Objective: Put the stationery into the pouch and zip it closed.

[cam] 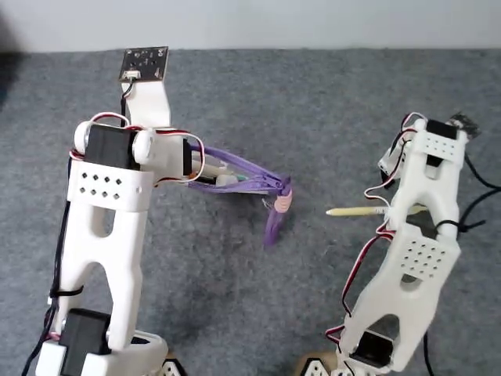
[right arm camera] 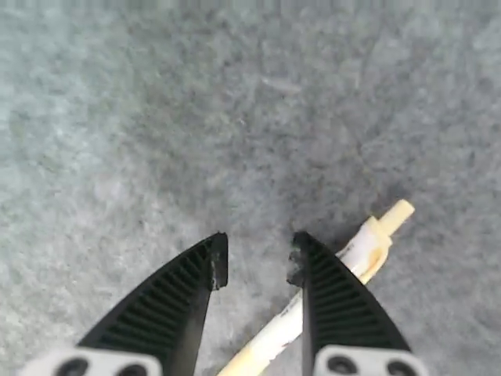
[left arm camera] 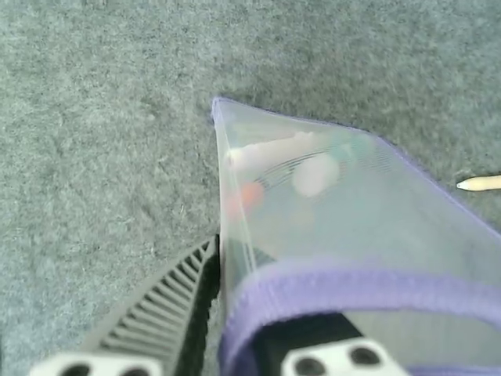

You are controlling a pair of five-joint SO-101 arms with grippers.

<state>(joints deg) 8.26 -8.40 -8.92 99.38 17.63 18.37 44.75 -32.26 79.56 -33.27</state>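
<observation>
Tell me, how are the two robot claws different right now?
The left gripper is shut on the rim of the purple-edged pouch; the right gripper is open and holds nothing. The left gripper has the clear pouch stretched out in front of it; the right gripper hovers over grey carpet, with the pen lying by one finger, not between the two. Both have black ridged fingers.

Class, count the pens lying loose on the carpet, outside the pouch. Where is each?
1. The cream pen lies on the grey carpet, just outside the open right pincer, not between its jaws. Blurred items inside the pouch may include more pens.
</observation>
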